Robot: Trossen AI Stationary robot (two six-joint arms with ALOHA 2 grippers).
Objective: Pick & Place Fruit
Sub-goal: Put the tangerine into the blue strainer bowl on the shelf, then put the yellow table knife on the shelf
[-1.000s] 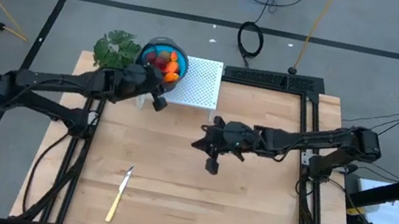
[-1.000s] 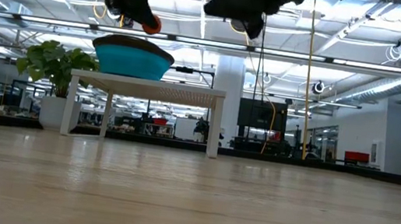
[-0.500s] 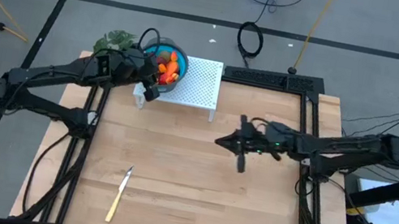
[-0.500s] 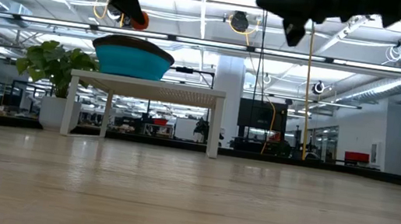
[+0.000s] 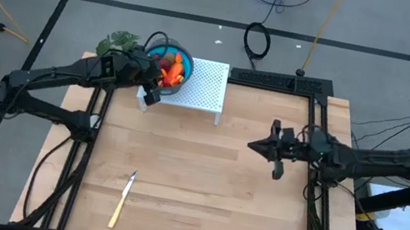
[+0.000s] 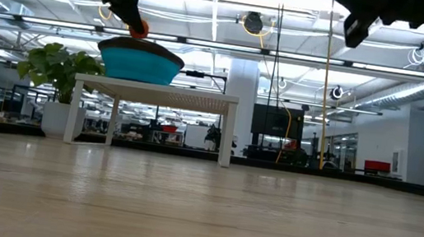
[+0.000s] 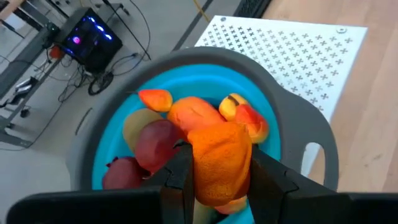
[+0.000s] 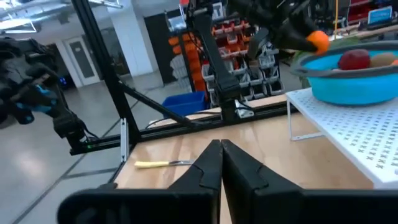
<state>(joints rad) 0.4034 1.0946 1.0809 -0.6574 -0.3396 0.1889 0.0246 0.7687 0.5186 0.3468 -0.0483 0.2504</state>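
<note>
A blue bowl with a grey rim (image 7: 298,124) stands on a white perforated stand (image 5: 202,85) at the table's far left. Several toy fruits lie in it: a dark red round one (image 7: 158,140), orange pieces and a yellow-red one (image 7: 245,115). My left gripper (image 7: 219,186) hangs just over the bowl, shut on an orange fruit piece (image 7: 219,155). The low view shows this piece (image 6: 138,29) right above the bowl's rim (image 6: 143,45). My right gripper (image 5: 252,146) is shut and empty, in the air over the table's right half. My left gripper pinches the orange fruit piece between its two fingers (image 7: 180,171), one on each side of the piece's lower part (image 7: 214,186). The fingers come from above, slanting down toward the bowl. The piece is lifted clear, just above the fruits in the bowl.
A pale yellow-handled knife (image 5: 122,199) lies on the table near its near left edge. A green leafy plant (image 5: 119,43) stands behind the stand, left of the bowl. Bare wooden table (image 5: 200,190) stretches between the stand and the near edge.
My left gripper has carried the orange piece a little to the left over the bowl, at about the same height. My right gripper has drawn back from the table's middle toward the right edge and stayed shut.
</note>
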